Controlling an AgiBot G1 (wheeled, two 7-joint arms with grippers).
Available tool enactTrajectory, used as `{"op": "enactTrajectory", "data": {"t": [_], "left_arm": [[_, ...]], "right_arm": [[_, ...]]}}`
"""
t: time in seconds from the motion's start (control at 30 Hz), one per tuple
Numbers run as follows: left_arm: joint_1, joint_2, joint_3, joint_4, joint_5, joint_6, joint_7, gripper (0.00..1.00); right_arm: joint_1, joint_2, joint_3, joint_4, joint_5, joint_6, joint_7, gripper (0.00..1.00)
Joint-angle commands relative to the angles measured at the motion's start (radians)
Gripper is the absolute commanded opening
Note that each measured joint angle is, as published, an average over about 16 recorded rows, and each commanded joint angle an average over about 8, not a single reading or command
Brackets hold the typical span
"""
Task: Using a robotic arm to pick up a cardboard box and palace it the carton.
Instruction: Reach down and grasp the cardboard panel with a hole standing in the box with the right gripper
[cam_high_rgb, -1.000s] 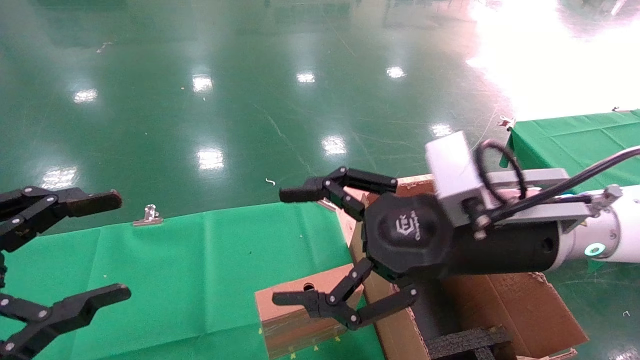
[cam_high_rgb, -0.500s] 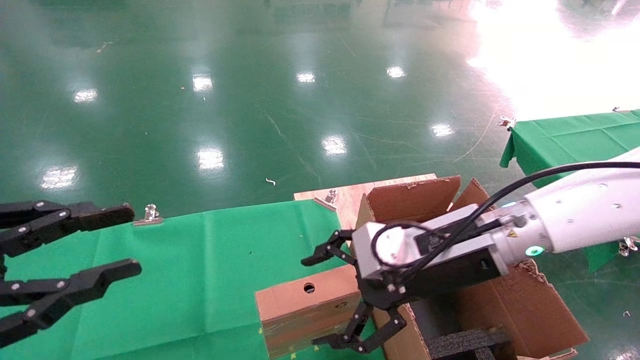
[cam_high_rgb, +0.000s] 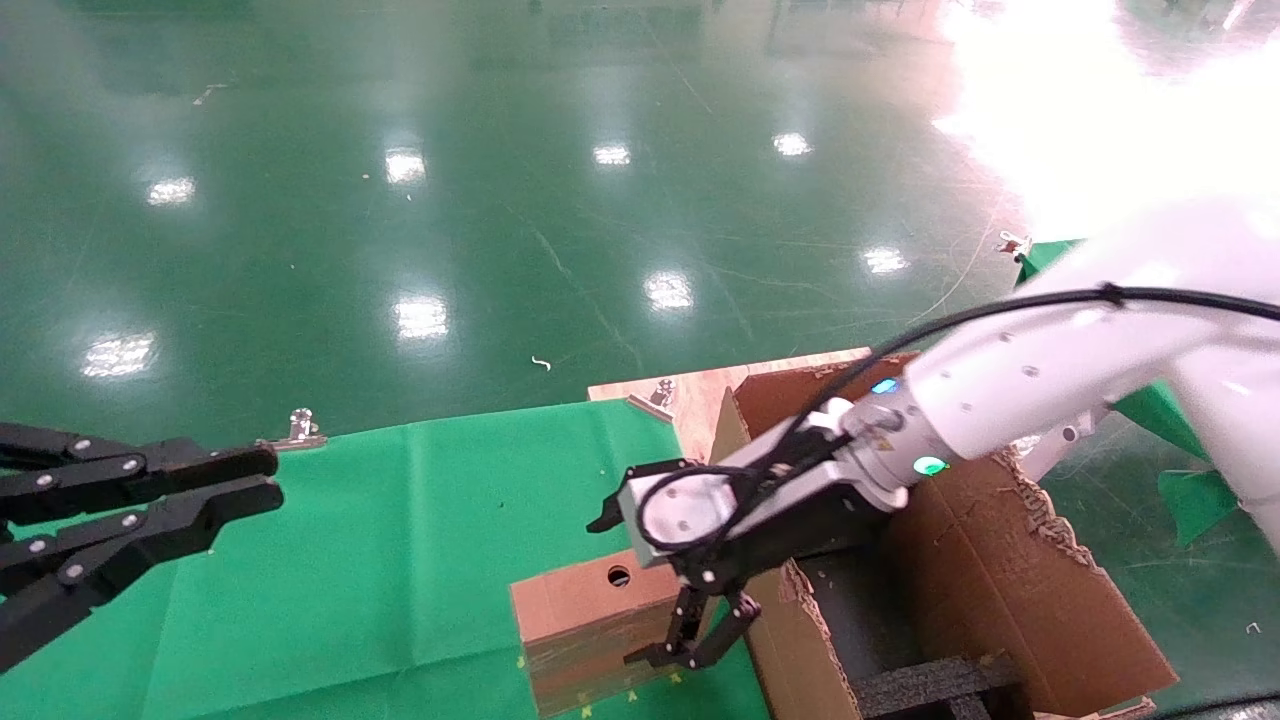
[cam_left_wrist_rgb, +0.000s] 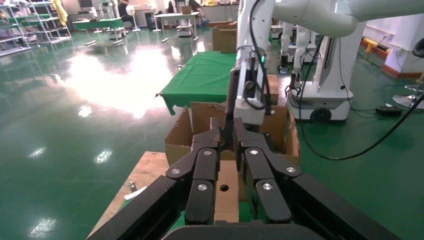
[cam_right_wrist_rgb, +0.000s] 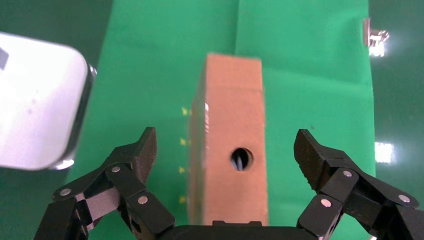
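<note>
right black linked-finger gripper (cam_right_wrist_rgb: 225, 150) lower centre, fingers spread either side of small taped brown cardboard box (cam_high_rgb: 585, 620) | left gripper (cam_high_rgb: 240, 485) left edge, fingers nearly together | large ragged brown carton (cam_high_rgb: 1000, 580) lower right

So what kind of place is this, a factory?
Probably a robot test hall or workshop: a glossy green floor, tables under green cloth, metal shelving, and another white robot base parked nearby.
</note>
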Motion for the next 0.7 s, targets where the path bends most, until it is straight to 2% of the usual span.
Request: {"op": "enactTrajectory", "data": {"t": [0.03,0.33,0.37,0.53,0.57,0.63,0.7], "left_arm": [[0.0,0.0,0.0,0.0,0.0,0.0,0.0,0.0],[0.0,0.0,0.0,0.0,0.0,0.0,0.0,0.0],[0.0,0.0,0.0,0.0,0.0,0.0,0.0,0.03],[0.0,0.0,0.0,0.0,0.0,0.0,0.0,0.64],[0.0,0.0,0.0,0.0,0.0,0.0,0.0,0.77],[0.0,0.0,0.0,0.0,0.0,0.0,0.0,0.99],[0.0,0.0,0.0,0.0,0.0,0.0,0.0,1.0]], "right_arm": [[0.024,-0.029,-0.024,-0.02,-0.033,-0.001,-0.011,1.0],[0.097,-0.111,-0.141,-0.072,-0.104,0.0,-0.044,1.0],[0.101,-0.118,-0.15,-0.077,-0.109,0.002,-0.048,1.0],[0.117,-0.145,-0.182,-0.091,-0.141,0.018,-0.07,0.99],[0.119,-0.15,-0.188,-0.094,-0.148,0.021,-0.073,0.95],[0.123,-0.157,-0.197,-0.098,-0.16,0.026,-0.078,0.73],[0.126,-0.162,-0.203,-0.102,-0.167,0.03,-0.08,0.48]]}}
